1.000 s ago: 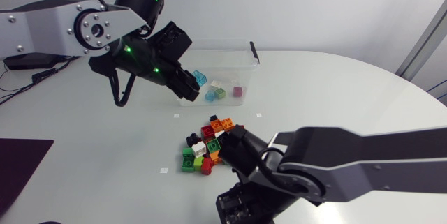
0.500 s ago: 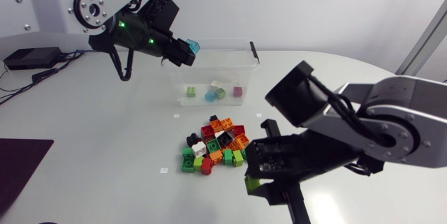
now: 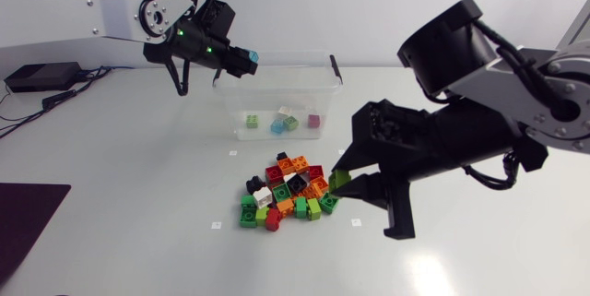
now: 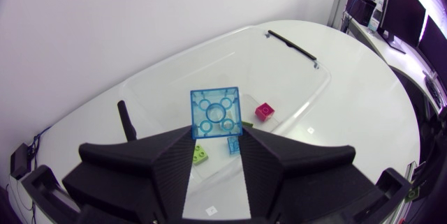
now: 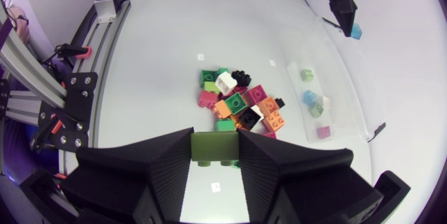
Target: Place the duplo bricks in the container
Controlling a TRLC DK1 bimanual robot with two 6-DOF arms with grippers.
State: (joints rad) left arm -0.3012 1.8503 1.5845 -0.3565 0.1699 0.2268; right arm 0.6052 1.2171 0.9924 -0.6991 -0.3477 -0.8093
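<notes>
Translucent blue plastic is showing at the tip of the left gripper (image 3: 241, 59). Its two fingers are clamping a see-through blue brick (image 3: 251, 57) from both sides. In the left wrist view the brick is jutting out ahead of the fingertips, with its hollow underside turned toward the camera. The left arm is coming in from the side and holding the brick in the air by the left end of the clear container (image 3: 324, 102), close to the rim.

Inside the container, a few small bricks (image 3: 277, 125) in green, light blue, white and pink are lying on the floor, well below the held brick.

The right gripper (image 3: 347, 185) is squeezing a green brick (image 3: 338, 181) between its broad fingers, and the brick is filling the gap between them. It is hanging just beside the right edge of the pile of bricks (image 3: 284, 191), which is sitting on the white table (image 3: 138, 176) in front of the container. In the right wrist view the pile is lying ahead of the fingers, and the container is sitting to the right of the pile.
</notes>
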